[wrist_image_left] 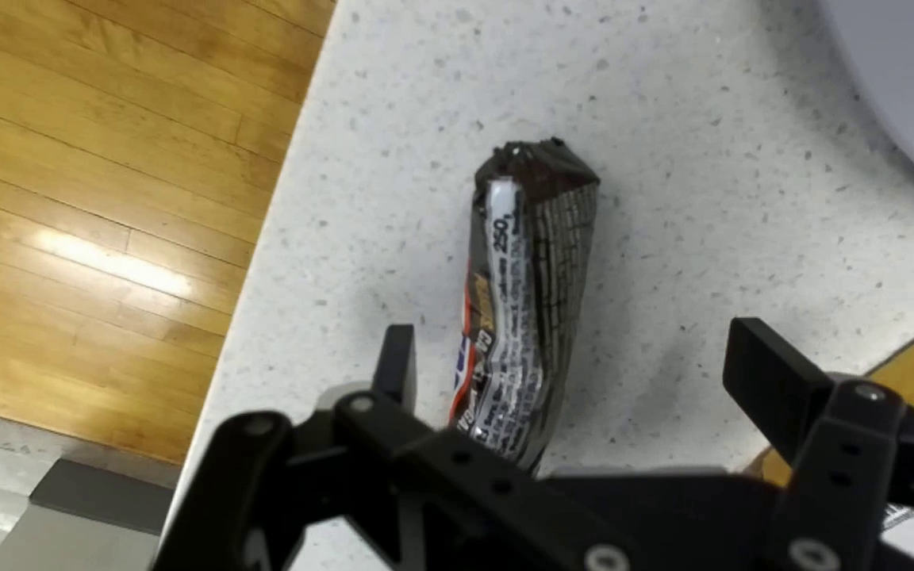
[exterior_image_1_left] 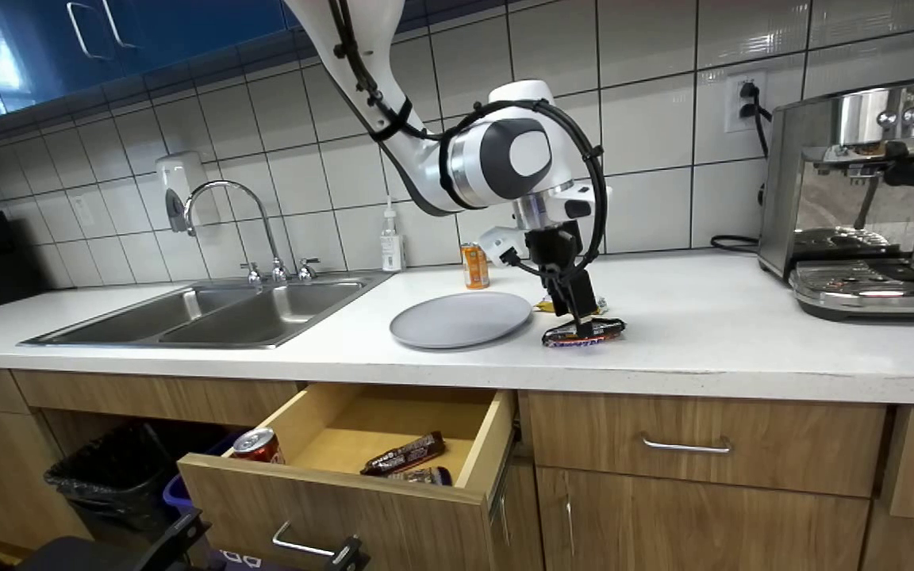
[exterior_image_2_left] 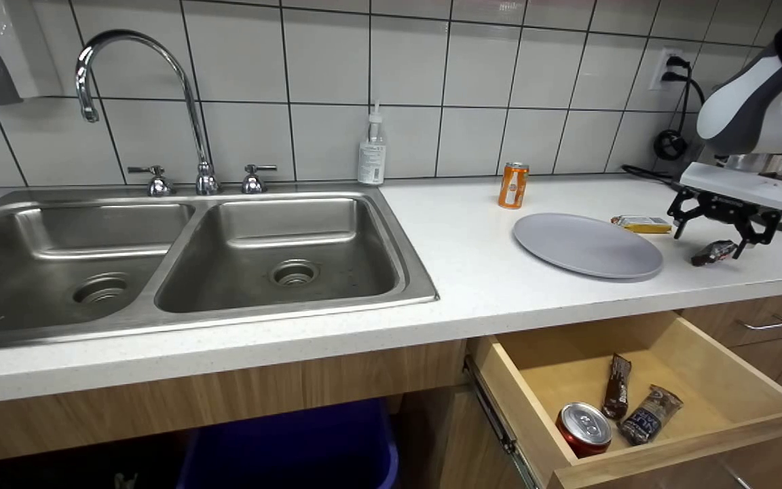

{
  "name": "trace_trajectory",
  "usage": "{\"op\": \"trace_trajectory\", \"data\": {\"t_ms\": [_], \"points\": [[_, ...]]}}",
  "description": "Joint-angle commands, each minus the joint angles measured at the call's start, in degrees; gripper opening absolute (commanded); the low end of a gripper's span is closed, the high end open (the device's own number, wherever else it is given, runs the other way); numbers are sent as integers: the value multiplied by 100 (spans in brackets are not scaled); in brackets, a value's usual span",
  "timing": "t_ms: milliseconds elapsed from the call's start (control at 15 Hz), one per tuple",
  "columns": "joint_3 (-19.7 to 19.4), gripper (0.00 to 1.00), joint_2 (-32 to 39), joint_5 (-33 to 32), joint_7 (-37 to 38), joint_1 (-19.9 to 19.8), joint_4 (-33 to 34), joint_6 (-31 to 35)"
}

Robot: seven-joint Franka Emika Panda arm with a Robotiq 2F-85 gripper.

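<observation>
Though glossy, a crinkly snack bar [wrist_image_left: 527, 301] between blocky fingers [wrist_image_left: 774, 373].

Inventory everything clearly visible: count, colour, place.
Candy bar: one, dark, countertop
Plate: one, grey, countertop
Snack bar: one, yellow, near plate
Soda can: one, orange, near plate
Espresso machine: one, silver, countertop
Double sink: one, steel, countertop
Faucet: one, chrome, behind sink
Pump bottle: one, clear, near sink
Soap dispenser: one, white, wall
Appliance: one, black, beyond sink
Open drawer: one, wood, below countertop
Wrapped bars: two, dark, inside drawer
Drink can: one, red, inside drawer
Bins: two, black and blue, below countertop
Cabinets: several, blue and wood, above, below
Arm: one, white, above countertop
Gripper: one, black, open at candy bar
</observation>
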Motion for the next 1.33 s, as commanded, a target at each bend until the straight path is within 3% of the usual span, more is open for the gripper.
{"op": "trace_trajectory", "data": {"t_ms": [0, 67, 133, 800, 933, 1000, 1267], "points": [[24, 100, 205, 147, -148, -99, 382, -340], [25, 100, 231, 150, -148, -106, 410, -350], [22, 81, 249, 149, -141, -106, 436, -364], [1, 5, 148, 157, -155, -121, 349, -331], [-22, 0, 115, 141, -154, -111, 291, -312], [-34, 4, 92, 133, -154, -105, 251, -301], [-78, 4, -114, 98, -177, -63, 4, -199]]}}
